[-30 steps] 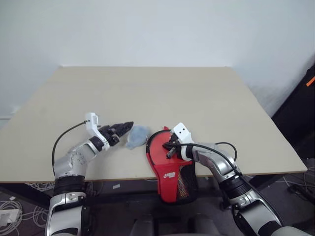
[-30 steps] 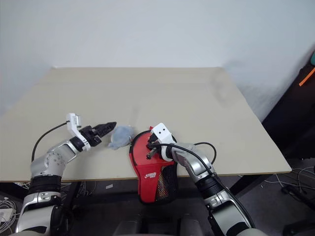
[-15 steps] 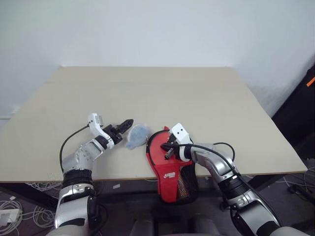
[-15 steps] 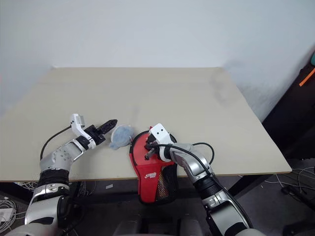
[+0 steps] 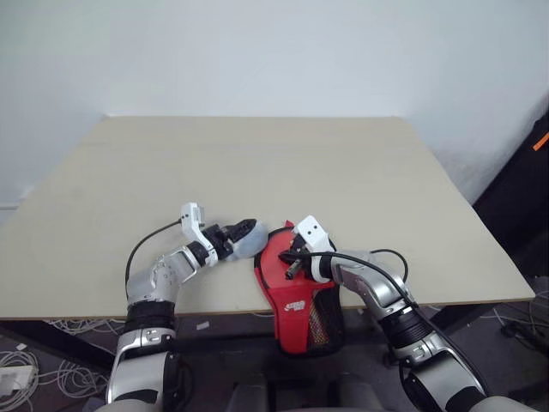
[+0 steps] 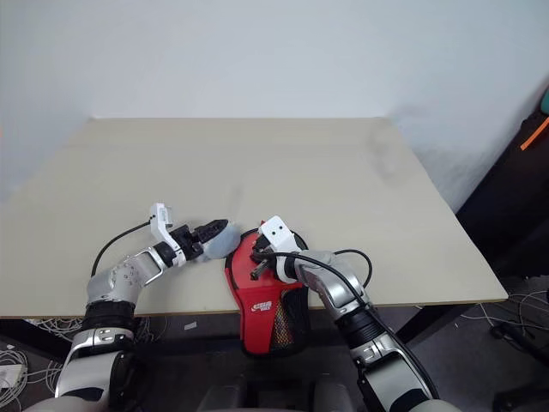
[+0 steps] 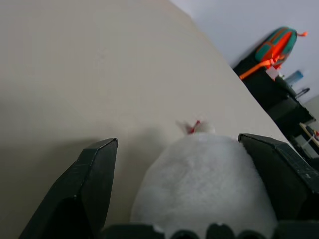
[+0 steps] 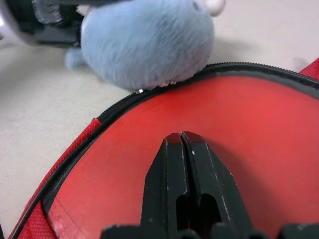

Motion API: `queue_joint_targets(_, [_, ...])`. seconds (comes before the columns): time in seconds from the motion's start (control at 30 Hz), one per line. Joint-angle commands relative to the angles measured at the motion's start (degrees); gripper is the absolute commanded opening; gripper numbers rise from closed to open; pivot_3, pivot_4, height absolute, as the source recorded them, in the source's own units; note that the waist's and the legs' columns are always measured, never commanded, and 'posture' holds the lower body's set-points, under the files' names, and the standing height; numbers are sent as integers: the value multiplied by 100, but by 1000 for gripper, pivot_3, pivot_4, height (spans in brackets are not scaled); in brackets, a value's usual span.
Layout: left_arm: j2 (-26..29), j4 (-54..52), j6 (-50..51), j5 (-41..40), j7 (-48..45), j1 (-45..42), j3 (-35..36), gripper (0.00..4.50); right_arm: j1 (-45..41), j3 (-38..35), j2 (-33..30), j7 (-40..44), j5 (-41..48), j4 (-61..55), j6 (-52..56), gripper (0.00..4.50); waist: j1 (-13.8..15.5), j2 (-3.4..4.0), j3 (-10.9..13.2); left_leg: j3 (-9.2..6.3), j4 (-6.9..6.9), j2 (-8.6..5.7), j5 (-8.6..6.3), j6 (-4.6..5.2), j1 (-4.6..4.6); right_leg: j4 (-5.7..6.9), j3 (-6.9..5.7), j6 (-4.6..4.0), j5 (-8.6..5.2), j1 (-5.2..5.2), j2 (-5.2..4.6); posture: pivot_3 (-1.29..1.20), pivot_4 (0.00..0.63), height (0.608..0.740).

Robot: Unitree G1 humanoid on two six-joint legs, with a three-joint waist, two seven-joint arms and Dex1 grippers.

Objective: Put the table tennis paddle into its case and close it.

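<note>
Here the left gripper point(image 5: 243, 232) has been brought across the table point(image 5: 257, 163) toward the case point(image 5: 296, 287) since a second ago, so that its fingers, spread wide, are now set either side of the pale grey-blue lump point(image 5: 247, 238), which was just ahead of them before; whether the lump is pressed by them cannot be told. The right gripper point(image 8: 181, 144) has been kept where it was, its fingers closed together and resting tip-down on a red face point(image 8: 209, 129) inside the case's black zip edge; whether that face is the table tennis paddle or the pouch fabric cannot be told, and no handle is seen. The lump is judged to touch the zip edge just ahead of the right fingertips, so its removal is probably needed before the case can be closed. The narrow mesh end of the case overhangs the near table edge behind the right gripper, so a backward pull risks a fall. Ahead of both grippers, wide bare tabletop is available.
</note>
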Motion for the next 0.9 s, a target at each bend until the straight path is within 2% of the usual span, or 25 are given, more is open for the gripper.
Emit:
queue_joint_targets(0.03, [90, -444, 255, -27, -60, 113, -133, 4096, 23, -74, -3, -24, -27, -92, 47, 22, 0, 0, 0, 0, 0, 0, 0, 0, 0, 0, 0, 0, 0, 0, 0, 0, 0, 740])
queue_joint_targets(0.4, [82, -1350, 805, -191, -11, 630, -260, 4096, -9, -94, 18, -40, -33, -35, 46, 22, 0, 1, 0, 0, -1, 1, -1, -1, 2, 0, 0, 0, 0, -1, 0, 0, 0, 740])
queue_joint_targets(0.83, [-16, -1209, 520, -42, 55, 537, -286, 4096, -4, -105, -25, -31, -54, 34, 26, 22, 1, 1, 0, 0, -1, 0, 0, 0, 2, 0, 0, 0, 0, 0, 0, 0, 0, 740])
queue_joint_targets(0.9, [-54, -1190, 520, -84, 60, 516, -267, 3724, 4, -114, -29, -37, -55, 46, 21, 0, 2, 1, 0, 0, -1, 0, 0, -1, 2, 0, 0, 0, 0, 0, 0, 0, 0, 740])
